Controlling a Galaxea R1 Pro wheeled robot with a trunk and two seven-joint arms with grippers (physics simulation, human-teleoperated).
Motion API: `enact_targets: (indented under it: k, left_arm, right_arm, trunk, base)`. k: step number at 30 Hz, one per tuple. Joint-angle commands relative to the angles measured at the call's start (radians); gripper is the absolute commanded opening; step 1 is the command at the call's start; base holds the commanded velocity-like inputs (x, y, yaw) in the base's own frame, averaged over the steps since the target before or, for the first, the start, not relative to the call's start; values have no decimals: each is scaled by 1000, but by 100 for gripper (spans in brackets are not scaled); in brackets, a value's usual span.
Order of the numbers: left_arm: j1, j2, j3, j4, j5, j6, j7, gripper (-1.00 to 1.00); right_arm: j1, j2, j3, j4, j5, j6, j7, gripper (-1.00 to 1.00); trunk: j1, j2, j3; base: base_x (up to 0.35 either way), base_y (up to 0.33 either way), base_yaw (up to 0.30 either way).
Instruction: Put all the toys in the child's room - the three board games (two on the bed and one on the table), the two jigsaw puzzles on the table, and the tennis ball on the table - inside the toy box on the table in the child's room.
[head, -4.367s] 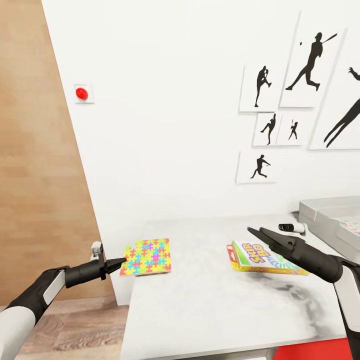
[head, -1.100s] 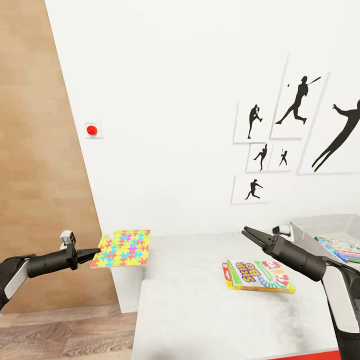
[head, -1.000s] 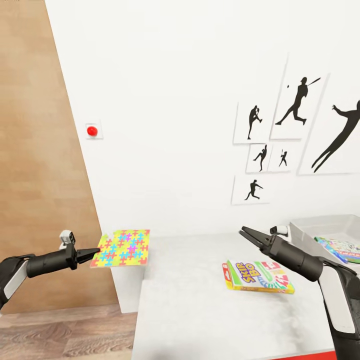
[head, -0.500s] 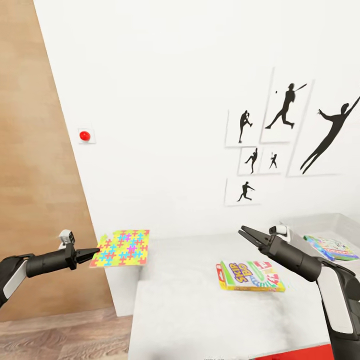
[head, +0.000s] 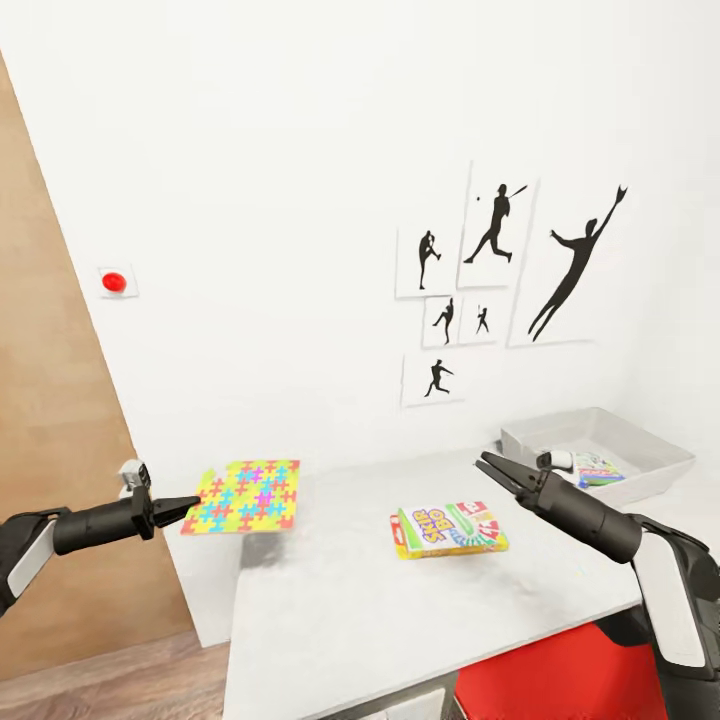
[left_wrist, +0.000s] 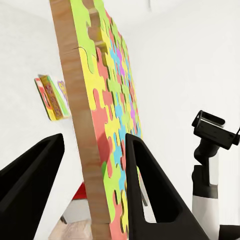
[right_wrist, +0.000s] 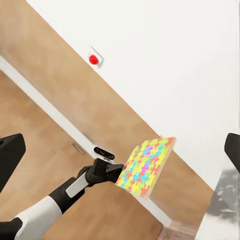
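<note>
My left gripper (head: 190, 508) is shut on the edge of a jigsaw puzzle (head: 250, 495), holding it flat in the air off the table's left end. In the left wrist view the puzzle (left_wrist: 100, 115) stands between the two black fingers (left_wrist: 150, 190). The right wrist view shows the left gripper (right_wrist: 120, 172) with the puzzle (right_wrist: 146, 167). A yellow-edged board game (head: 448, 528) lies on the white table (head: 380, 620). Above the table, right of that game, my right gripper (head: 490, 468) hangs open and holds nothing. The grey toy box (head: 640, 478) stands at the back right with a colourful box (head: 600, 470) inside.
Black baseball-player pictures (head: 490, 270) hang on the white wall behind the table. A red button (head: 114, 282) sits on the wall to the left, beside a wood-panelled surface (head: 40, 400). Something red (head: 545, 675) shows below the table's front edge.
The whole view has swung right, so the table, game and pictures sit further left and the toy box shows fully. Both arms keep their pose; the puzzle stays in the left gripper.
</note>
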Motion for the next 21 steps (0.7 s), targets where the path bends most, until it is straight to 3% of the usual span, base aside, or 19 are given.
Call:
enact_targets:
  k: [1,21]
  left_arm:
    - [-1,1,-4,0,4,10,-4,-100]
    - [-1,-2,-7,0,3,12,0,-100]
  right_arm:
    - [-1,0,-1,0,4,3,5,100]
    - [-1,0,-6,0,3,3,9,100]
  trunk:
    - [-4,6,2]
    - [-80,146,72]
  base:
    - [-7,0,-277]
    - [-1,0,-277]
